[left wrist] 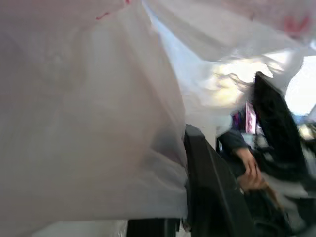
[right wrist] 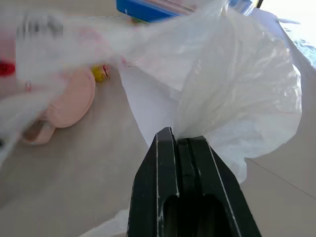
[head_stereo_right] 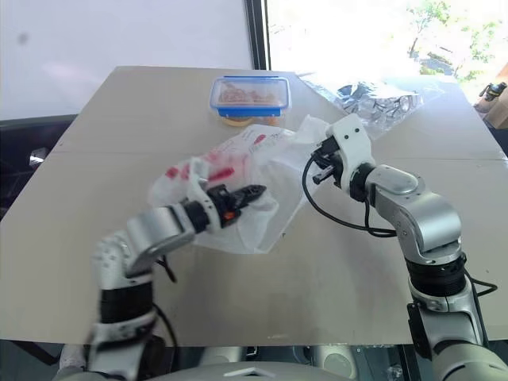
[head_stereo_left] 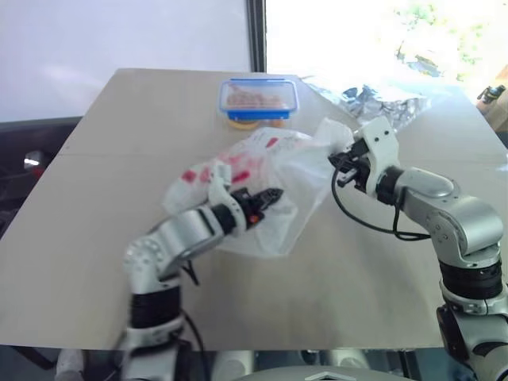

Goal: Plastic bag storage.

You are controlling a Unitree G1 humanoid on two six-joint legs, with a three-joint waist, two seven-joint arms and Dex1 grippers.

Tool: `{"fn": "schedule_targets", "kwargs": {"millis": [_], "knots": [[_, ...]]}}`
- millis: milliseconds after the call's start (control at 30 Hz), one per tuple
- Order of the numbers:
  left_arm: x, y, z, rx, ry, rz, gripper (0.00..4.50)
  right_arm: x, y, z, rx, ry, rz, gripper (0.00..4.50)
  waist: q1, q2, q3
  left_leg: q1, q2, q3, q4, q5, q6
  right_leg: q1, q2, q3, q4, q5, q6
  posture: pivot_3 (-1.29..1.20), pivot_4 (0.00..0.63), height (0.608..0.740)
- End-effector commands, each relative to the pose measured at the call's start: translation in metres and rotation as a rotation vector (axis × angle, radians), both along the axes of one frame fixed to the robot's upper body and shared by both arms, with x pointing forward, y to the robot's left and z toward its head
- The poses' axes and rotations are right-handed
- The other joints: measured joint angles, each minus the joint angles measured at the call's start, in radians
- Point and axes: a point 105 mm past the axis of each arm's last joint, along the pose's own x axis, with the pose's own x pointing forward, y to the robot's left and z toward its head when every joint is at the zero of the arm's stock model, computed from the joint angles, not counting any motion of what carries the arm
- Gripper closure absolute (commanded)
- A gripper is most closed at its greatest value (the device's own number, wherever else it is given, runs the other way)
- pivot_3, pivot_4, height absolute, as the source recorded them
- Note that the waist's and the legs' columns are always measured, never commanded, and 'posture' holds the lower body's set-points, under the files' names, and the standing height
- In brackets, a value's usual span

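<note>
The plastic bag (head_stereo_left: 262, 182) hangs stretched between both arms; the right gripper (right wrist: 183, 140) is clenched on its far corner. The left gripper (head_stereo_left: 266, 196) has its jaws closed on the near fold.

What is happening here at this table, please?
A two-armed robot is handling a plastic bag above a table. The right tool is shut on one end of the bag and holds it up. The left tool is shut on the bag's middle part, so the bag hangs stretched between both arms. A blue-lidded food box and a crinkled foil wrapper lie at the far side of the table.
</note>
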Motion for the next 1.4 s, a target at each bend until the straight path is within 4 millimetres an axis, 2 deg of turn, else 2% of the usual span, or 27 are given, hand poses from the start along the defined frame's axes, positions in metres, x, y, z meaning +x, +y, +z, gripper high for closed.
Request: {"fn": "schedule_targets", "kwargs": {"millis": [33,133,267,333,467,533,600,700,767,833,1000,1133,1267,1400], "knots": [[-0.015,0.015,0.056,0.011,-0.319,-0.124,4.47,0.004,-0.003,0.017,0.035,-0.073,-0.018,4.5,0.0,0.0,0.0,0.0,0.0,0.0,0.0,0.0,0.0,0.0,0.0,0.0,-0.001,0.0,0.0,0.0,0.15,0.74],[-0.024,0.022,0.082,0.104,-0.514,-0.191,4.47,0.012,-0.006,0.024,0.109,-0.091,-0.055,4.5,0.0,0.0,0.0,0.0,0.001,0.001,0.0,0.0,0.0,0.0,-0.001,0.0,-0.001,0.0,0.0,0.0,0.15,0.74],[-0.031,0.031,0.118,0.102,-0.743,-0.231,4.47,0.023,-0.014,0.053,0.253,-0.153,-0.089,4.5,0.002,0.0,0.001,-0.001,0.001,0.002,0.0,0.0,0.0,0.0,-0.002,0.001,-0.002,0.0,0.0,0.0,0.15,0.74],[-0.018,0.051,0.152,-0.002,-0.808,-0.134,4.47,0.025,-0.019,0.078,0.372,-0.18,-0.078,4.5,0.006,0.0,0.001,-0.002,0.001,0.001,0.0,0.0,0.0,-0.001,-0.001,0.0,-0.002,0.0,0.0,0.0,0.15,0.74],[0.001,0.097,0.214,-0.15,-0.932,0.077,4.47,0.018,-0.033,0.149,0.636,-0.256,0.024,4.5,0.004,0.001,0.002,-0.003,0.001,0.0,-0.001,0.0,0.0,-0.002,0.0,-0.001,-0.002,0.0,0.0,0.0,0.15,0.74],[0.009,0.116,0.236,-0.198,-0.97,0.17,4.47,0.011,-0.043,0.18,0.704,-0.3,0.061,4.5,0.003,0.002,0.003,-0.003,0.001,0.001,-0.002,0.0,0.0,-0.003,0.0,-0.001,-0.002,0.0,0.0,0.0,0.15,0.74],[0.016,0.125,0.246,-0.186,-1.0,0.227,4.47,0.004,-0.052,0.203,0.752,-0.328,0.087,4.5,0.003,0.002,0.003,-0.004,0.002,0.001,-0.003,0.0,0.0,-0.004,-0.001,-0.001,-0.003,0.0,0.0,0.0,0.15,0.74],[0.028,0.122,0.246,-0.078,-1.037,0.255,4.47,-0.004,-0.066,0.225,0.786,-0.366,0.084,4.5,0.002,0.002,0.003,-0.007,0.002,0.0,-0.003,-0.001,0.002,-0.005,-0.002,-0.001,-0.005,0.0,0.0,0.0,0.15,0.74],[0.038,0.117,0.24,0.011,-1.052,0.265,4.47,-0.011,-0.072,0.232,0.772,-0.388,0.08,4.5,0.003,0.002,0.003,-0.013,0.002,0.001,-0.003,0.0,-0.001,-0.008,-0.003,-0.001,-0.008,0.001,0.0,0.0,0.15,0.74],[0.044,0.114,0.237,0.025,-1.053,0.258,4.47,-0.015,-0.076,0.236,0.758,-0.402,0.069,4.5,0.004,0.002,0.003,-0.017,0.002,0.001,-0.003,0.001,-0.002,-0.011,-0.003,-0.001,-0.009,0.001,0.001,0.0,0.15,0.74],[0.063,0.099,0.215,0.139,-1.02,0.219,4.47,-0.032,-0.086,0.243,0.722,-0.438,0.032,4.5,0.003,0.003,0.003,-0.018,0.002,0.0,-0.004,0.001,-0.002,-0.012,-0.004,0.0,-0.009,0.001,0.001,0.0,0.15,0.74],[0.073,0.078,0.188,0.214,-0.982,0.154,4.47,-0.048,-0.093,0.247,0.699,-0.474,-0.013,4.5,0.002,0.003,0.003,-0.018,0.002,-0.001,-0.003,-0.001,0.001,-0.013,-0.004,0.001,-0.009,0.001,0.001,0.0,0.15,0.74],[0.076,0.067,0.175,0.251,-0.967,0.113,4.47,-0.053,-0.096,0.245,0.658,-0.476,-0.062,4.5,-0.002,0.003,0.003,-0.018,0.002,0.0,-0.003,-0.002,0.002,-0.013,-0.004,0.002,-0.008,0.001,0.001,0.0,0.15,0.74],[0.069,0.05,0.141,0.321,-0.943,0.015,4.47,-0.054,-0.102,0.21,0.523,-0.417,-0.147,4.5,0.0,0.003,0.002,-0.017,0.003,-0.001,-0.004,-0.002,0.003,-0.012,-0.004,0.002,-0.008,0.001,0.001,0.0,0.15,0.74]]}}
